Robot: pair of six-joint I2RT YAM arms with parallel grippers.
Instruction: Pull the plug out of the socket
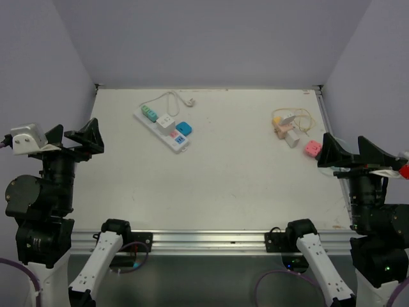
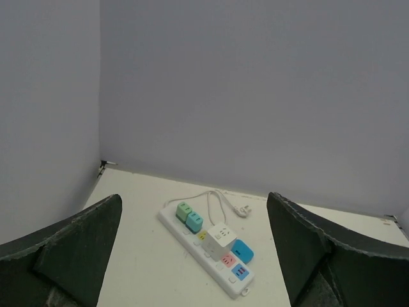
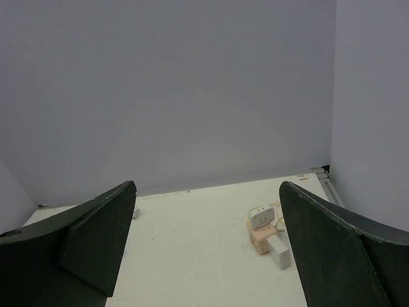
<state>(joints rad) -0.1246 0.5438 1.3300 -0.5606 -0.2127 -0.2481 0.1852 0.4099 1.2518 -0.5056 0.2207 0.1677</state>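
Note:
The socket (image 1: 174,141), a long white power strip, lies slantwise at the back left of the table; it also shows in the left wrist view (image 2: 175,227). A green plug (image 2: 184,210), a teal plug (image 2: 194,221) and a white cube adapter (image 2: 218,239) sit plugged into its top. A blue plug (image 2: 242,251) rests against its far side. Its white cord (image 2: 214,203) loops behind it. My left gripper (image 1: 70,135) hangs open at the left edge, well short of the strip. My right gripper (image 1: 352,152) stands open at the right edge, holding nothing.
A cluster of a white adapter, a peach cube (image 3: 262,237) and a white block with a thin yellow cable (image 1: 305,116) sits at the back right. A pink cube (image 1: 312,148) lies near the right gripper. Grey walls close off three sides.

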